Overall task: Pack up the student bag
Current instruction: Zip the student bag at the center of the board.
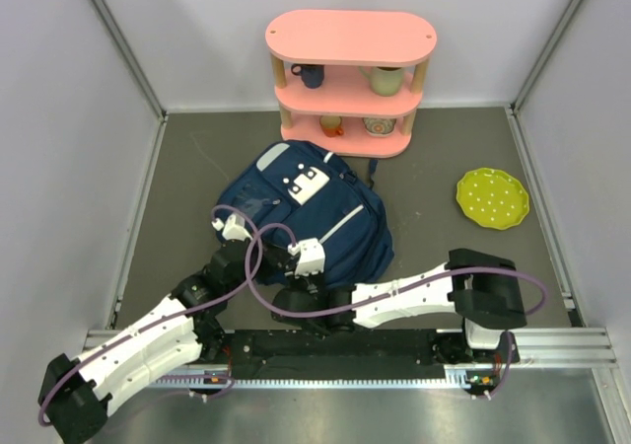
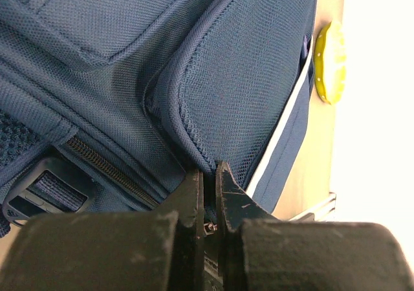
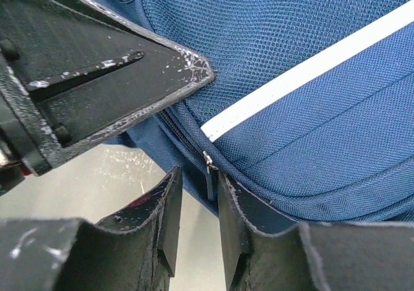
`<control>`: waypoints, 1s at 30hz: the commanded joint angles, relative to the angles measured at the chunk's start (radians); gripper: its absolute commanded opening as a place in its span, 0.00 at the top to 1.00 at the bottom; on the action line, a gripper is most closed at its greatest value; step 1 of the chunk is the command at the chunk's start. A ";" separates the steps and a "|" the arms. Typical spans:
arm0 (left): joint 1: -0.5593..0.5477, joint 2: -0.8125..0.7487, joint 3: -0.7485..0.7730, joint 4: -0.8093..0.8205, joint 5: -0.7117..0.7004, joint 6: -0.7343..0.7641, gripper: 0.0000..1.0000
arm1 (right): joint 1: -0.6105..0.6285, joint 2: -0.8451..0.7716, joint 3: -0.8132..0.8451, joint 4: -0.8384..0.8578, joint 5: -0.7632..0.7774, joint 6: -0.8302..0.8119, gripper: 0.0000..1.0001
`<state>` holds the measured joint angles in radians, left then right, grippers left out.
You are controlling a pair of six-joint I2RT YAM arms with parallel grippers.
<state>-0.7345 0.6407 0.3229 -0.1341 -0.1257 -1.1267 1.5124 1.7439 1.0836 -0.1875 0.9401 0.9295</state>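
The student bag (image 1: 325, 217) is a navy backpack with white stripes, lying flat mid-table. Both grippers meet at its near edge. My left gripper (image 1: 264, 259) is shut on the bag; in its wrist view the jaws (image 2: 208, 172) pinch the piped edge of a front pocket (image 2: 226, 90), with a small metal zipper piece beyond them. My right gripper (image 1: 293, 284) is slightly open. In its wrist view its fingertips (image 3: 199, 182) straddle a hanging zipper pull (image 3: 210, 180) below a white stripe (image 3: 304, 77). The pull lies against the right finger. The left gripper's black finger (image 3: 110, 77) shows above.
A pink three-tier shelf (image 1: 350, 79) with cups and bowls stands at the back, just beyond the bag. A yellow-green dotted plate (image 1: 492, 197) lies to the right and also shows in the left wrist view (image 2: 328, 61). Grey walls enclose the table.
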 commanded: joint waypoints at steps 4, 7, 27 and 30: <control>-0.011 -0.056 -0.050 0.111 0.103 -0.004 1.00 | -0.021 0.043 0.029 -0.049 0.170 0.054 0.88; -0.011 -0.053 -0.044 0.110 0.109 -0.002 1.00 | -0.029 0.029 0.013 -0.052 0.180 0.068 0.95; -0.013 -0.059 -0.024 0.024 0.055 0.081 1.00 | -0.093 -0.271 -0.203 0.244 -0.236 -0.259 1.00; -0.009 -0.065 -0.018 0.024 0.055 0.094 1.00 | -0.124 -0.303 -0.214 0.198 -0.322 -0.278 1.00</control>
<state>-0.7338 0.5911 0.2756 -0.0803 -0.1242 -1.1042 1.4445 1.5276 0.8753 -0.0120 0.6910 0.7246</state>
